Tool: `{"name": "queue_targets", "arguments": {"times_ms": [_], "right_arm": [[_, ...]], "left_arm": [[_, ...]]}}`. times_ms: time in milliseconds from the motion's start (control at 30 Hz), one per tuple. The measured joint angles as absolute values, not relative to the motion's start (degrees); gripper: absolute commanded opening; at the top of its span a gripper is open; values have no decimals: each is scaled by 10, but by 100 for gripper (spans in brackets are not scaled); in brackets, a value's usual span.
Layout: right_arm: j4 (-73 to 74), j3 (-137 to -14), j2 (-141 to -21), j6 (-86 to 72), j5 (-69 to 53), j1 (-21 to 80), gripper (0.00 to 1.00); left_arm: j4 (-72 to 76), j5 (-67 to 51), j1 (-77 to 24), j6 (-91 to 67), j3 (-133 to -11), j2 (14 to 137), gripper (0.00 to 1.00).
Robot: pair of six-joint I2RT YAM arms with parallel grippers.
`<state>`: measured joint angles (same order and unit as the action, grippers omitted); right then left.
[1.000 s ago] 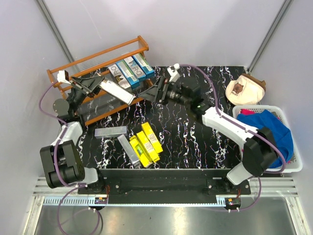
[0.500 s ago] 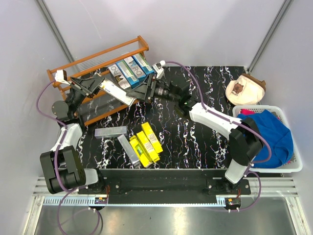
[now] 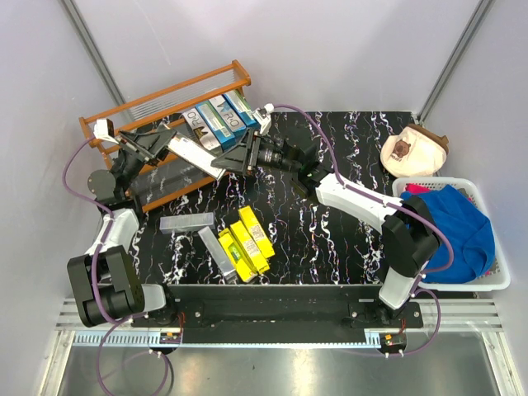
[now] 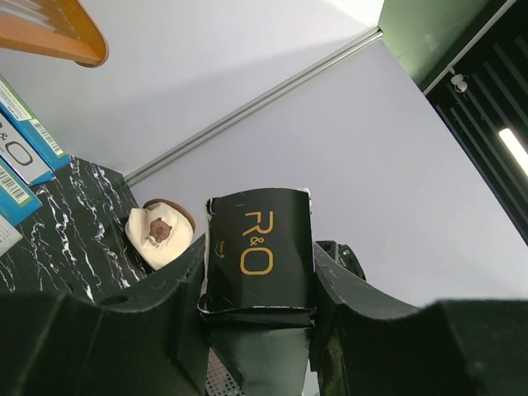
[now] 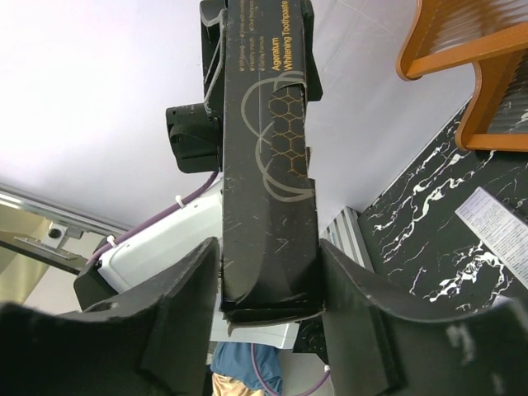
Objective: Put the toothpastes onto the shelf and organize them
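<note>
A black toothpaste carton marked "R&O" hangs in the air in front of the shelf, gripped at one end. My left gripper is shut on its left end, and the left wrist view shows the carton squeezed between that gripper's fingers. My right gripper is closing on the other end. In the right wrist view the carton fills that gripper, both fingers closing on its sides. Three blue toothpastes lie on the shelf's upper tier.
On the black marbled table lie two silver-grey cartons and three yellow ones. A cream bear-face pouch sits at the far right. Below it, a white basket holds blue cloth.
My right arm has reached left to the free end of the black carton and its jaws are closing around it. The left gripper has kept its hold and barely moved.
</note>
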<state>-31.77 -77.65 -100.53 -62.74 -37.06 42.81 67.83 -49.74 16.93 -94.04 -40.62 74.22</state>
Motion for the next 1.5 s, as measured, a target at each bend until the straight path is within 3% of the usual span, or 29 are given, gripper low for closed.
{"name": "queue_targets", "arguments": {"times_ms": [100, 233, 267, 333, 533, 733, 967, 1233, 1500], "right_arm": [[-317, -775, -1005, -627, -371, 428, 42], [-317, -775, -1005, -627, -372, 428, 35], [-317, -775, -1005, -626, -372, 428, 34], [-317, -775, -1005, -627, -372, 428, 33], [-314, -775, -1005, -627, -386, 430, 31], [-277, -775, -1001, -607, -380, 431, 27], [-209, -775, -987, -576, -354, 431, 25], [-170, -772, -987, -570, -351, 431, 24], [-168, -771, -1012, -573, -350, 431, 24]], "left_arm": [[678, -497, 169, -949, -406, 742, 30], [674, -496, 169, -952, -406, 740, 44], [673, -496, 169, -952, -406, 740, 53], [671, -496, 169, -946, -406, 740, 60], [608, -495, 170, -887, -409, 729, 99], [287, -472, 170, -677, -489, 663, 99], [-65, -322, 170, -431, -622, 620, 99], [-251, -144, 170, -317, -637, 599, 99], [-301, -66, 169, -266, -660, 585, 99]]}}
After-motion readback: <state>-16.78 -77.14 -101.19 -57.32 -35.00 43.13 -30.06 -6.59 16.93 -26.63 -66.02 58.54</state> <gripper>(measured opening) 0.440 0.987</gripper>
